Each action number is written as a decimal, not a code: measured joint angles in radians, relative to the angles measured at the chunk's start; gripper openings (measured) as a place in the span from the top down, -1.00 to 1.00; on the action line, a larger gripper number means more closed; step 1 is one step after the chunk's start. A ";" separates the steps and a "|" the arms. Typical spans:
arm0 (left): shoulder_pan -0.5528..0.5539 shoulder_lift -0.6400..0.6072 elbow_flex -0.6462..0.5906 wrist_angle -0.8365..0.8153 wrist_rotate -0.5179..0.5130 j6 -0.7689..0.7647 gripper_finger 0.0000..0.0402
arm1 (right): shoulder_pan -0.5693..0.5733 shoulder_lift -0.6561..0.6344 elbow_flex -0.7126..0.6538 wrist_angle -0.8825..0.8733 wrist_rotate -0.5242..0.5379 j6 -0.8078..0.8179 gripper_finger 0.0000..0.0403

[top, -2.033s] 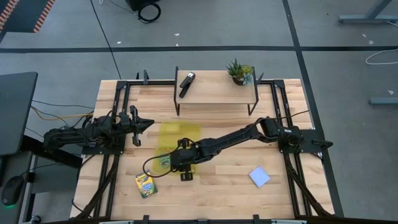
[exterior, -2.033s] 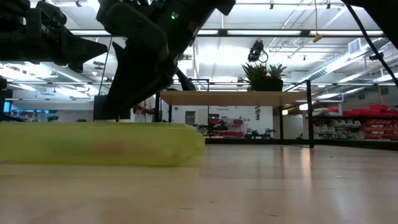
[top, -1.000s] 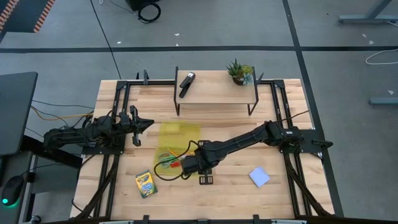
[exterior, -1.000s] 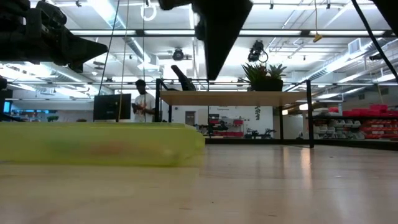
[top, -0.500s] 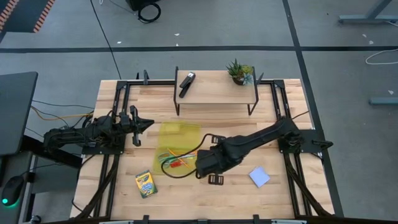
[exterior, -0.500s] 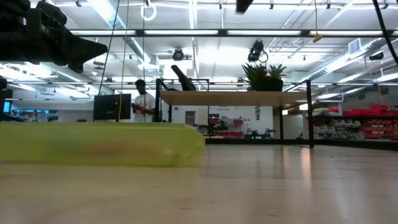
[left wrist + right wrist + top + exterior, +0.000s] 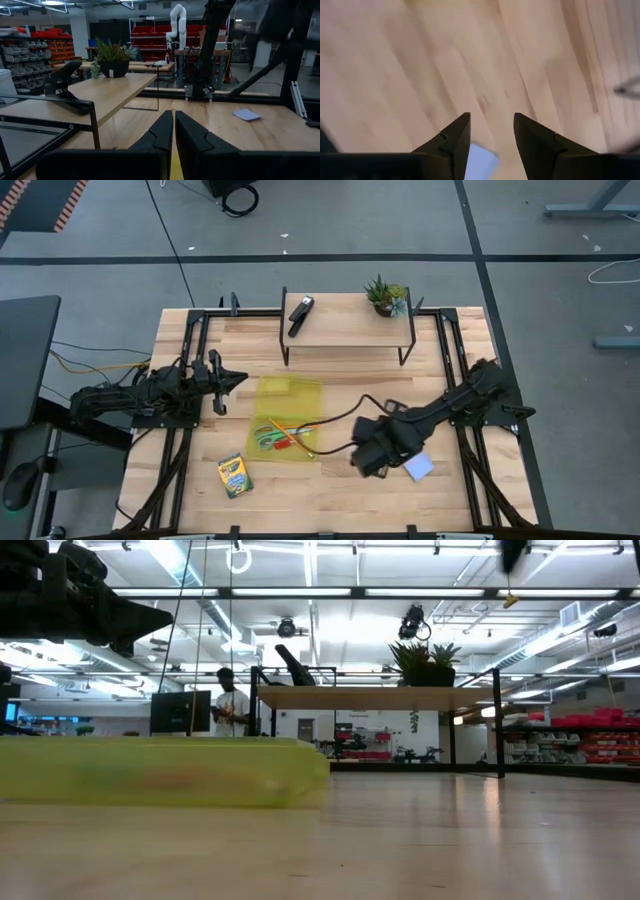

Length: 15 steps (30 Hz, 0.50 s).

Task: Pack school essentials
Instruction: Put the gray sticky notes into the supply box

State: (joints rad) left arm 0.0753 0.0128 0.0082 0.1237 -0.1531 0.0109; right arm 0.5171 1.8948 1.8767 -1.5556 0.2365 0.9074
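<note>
The green-handled scissors (image 7: 266, 432), orange pen (image 7: 290, 427), yellow pencil (image 7: 304, 443) and small red piece (image 7: 283, 444) lie at the near end of a translucent yellow pouch (image 7: 289, 402); whether in it or on it, I cannot tell. The pale blue notepad (image 7: 418, 465) lies flat on the table, to the right. My right gripper (image 7: 368, 462) is open and hovers just left of it, pointing down. In the right wrist view a corner of the notepad (image 7: 483, 155) shows below the right gripper (image 7: 491, 131). The yellow-green crayon box (image 7: 235, 476) lies near the front edge. My left gripper (image 7: 224, 381) waits shut, left of the pouch.
A low wooden shelf (image 7: 345, 330) on black legs stands at the far side and carries a black stapler (image 7: 300, 313) and a small potted plant (image 7: 385, 296). Black frame rails (image 7: 452, 365) run along both table sides. Bare wood lies between pouch and notepad.
My right gripper has travelled from above the pouch's near end toward the table's right and now stands close to the notepad. As the arm swung away, the scissors, pen, pencil and red piece came into view. The left arm kept still.
</note>
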 joint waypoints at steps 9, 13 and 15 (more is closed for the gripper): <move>0.000 0.000 0.000 -0.002 0.000 0.000 0.82 | 0.091 -0.261 -0.538 0.319 -0.152 0.261 0.22; 0.000 0.000 0.000 -0.002 0.000 0.000 0.83 | 0.131 -0.352 -0.702 0.413 -0.215 0.395 0.22; 0.000 0.000 0.000 -0.002 0.000 0.000 0.85 | 0.150 -0.380 -0.766 0.435 -0.244 0.452 0.22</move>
State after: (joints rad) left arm 0.0753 0.0128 0.0082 0.1215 -0.1530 0.0109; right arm 0.6670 1.5150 1.1106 -1.1211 -0.0075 1.3594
